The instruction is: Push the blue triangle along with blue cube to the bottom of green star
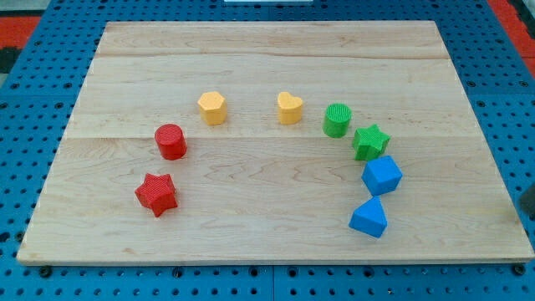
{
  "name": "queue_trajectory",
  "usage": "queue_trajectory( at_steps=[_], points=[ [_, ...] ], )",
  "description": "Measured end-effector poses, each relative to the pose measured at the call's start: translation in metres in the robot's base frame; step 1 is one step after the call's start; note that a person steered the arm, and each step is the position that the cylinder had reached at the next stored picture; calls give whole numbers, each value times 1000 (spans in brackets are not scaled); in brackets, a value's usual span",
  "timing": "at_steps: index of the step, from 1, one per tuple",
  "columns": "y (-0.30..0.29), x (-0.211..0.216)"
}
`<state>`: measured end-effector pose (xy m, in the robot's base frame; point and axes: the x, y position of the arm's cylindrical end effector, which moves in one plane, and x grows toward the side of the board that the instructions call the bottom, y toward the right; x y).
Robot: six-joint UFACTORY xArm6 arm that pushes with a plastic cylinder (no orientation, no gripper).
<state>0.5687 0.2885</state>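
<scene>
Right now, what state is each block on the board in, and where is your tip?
blue triangle: bottom right, just below blue cube.
blue cube: directly under green star, about touching.
green star: beside green cylinder.
green cylinder: upright.
yellow heart: apart.
yellow hexagon: apart.
red cylinder: upright.
red star: apart.
my tip: not visible.

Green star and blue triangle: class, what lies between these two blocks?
The blue cube sits between green star and blue triangle, seen in the camera view.
</scene>
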Motion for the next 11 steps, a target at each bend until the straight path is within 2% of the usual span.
queue_trajectory(
  at_steps=[1, 2, 4, 6, 7, 8, 9, 10, 11],
  points=[
    [-87, 16],
    [-127, 25],
    [-127, 20],
    [-127, -15],
    [-123, -17],
    [-113, -14],
    [-74, 29],
    [-92, 49],
    [-173, 42]
  ],
)
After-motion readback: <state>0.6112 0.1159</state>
